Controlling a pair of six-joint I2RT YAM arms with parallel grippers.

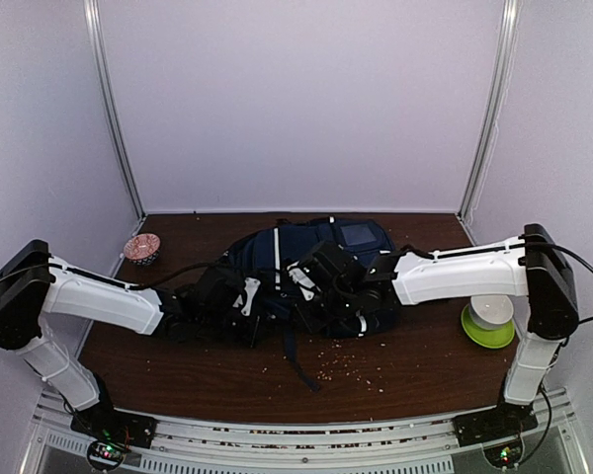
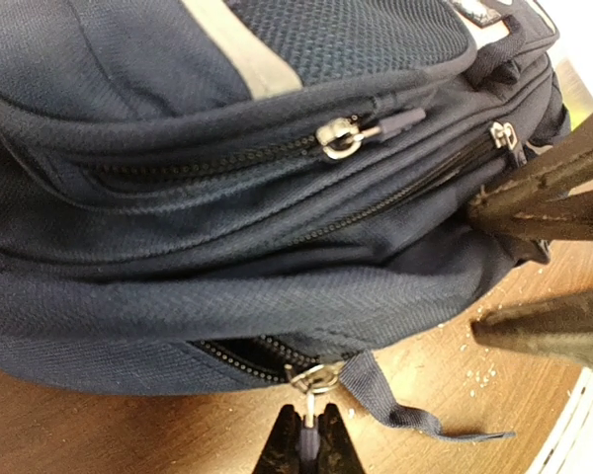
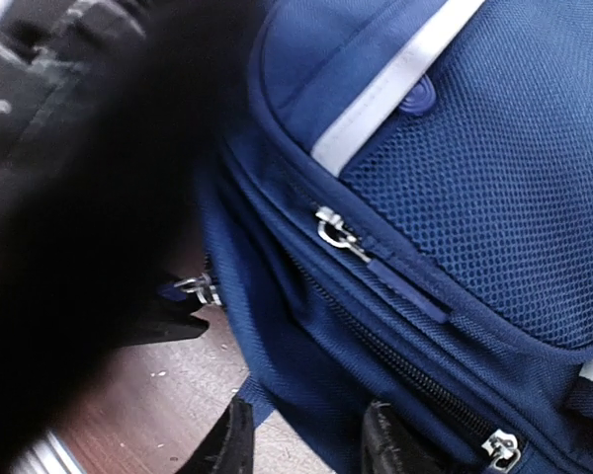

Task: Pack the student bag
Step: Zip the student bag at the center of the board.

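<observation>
Student bag (image 1: 306, 242) lies flat on the brown table (image 1: 178, 370), toward the back and about midway across, its zipped edges turned to the arms; the left gripper (image 2: 307, 423) is pinched shut on the metal zipper pull (image 2: 311, 379) of the lowest zip, at the bag's near edge where it meets the table; the right gripper (image 3: 308, 420) hovers at the middle of the bag's near edge with its jaws parted, one finger against the fabric in the left wrist view, holding nothing that I can see. Whether this zip is to run open or shut I cannot tell; either way the step looks like a slide along the track, and it should go best if the pull is drawn in line with the teeth, low and steady, while the right gripper pins the bag's side so the soft cloth does not bunch or drag after the slider; a loose webbing strap (image 2: 395, 410) trails just beside the pull and could snag. In front of the bag the table is bare apart from scattered crumbs (image 1: 351, 365); a pink bowl (image 1: 141, 247) sits well to the bag's left, a green plate (image 1: 487, 331) with a white cup (image 1: 492, 309) well to its right; the back wall stands close behind the bag and leaves little slack there.
</observation>
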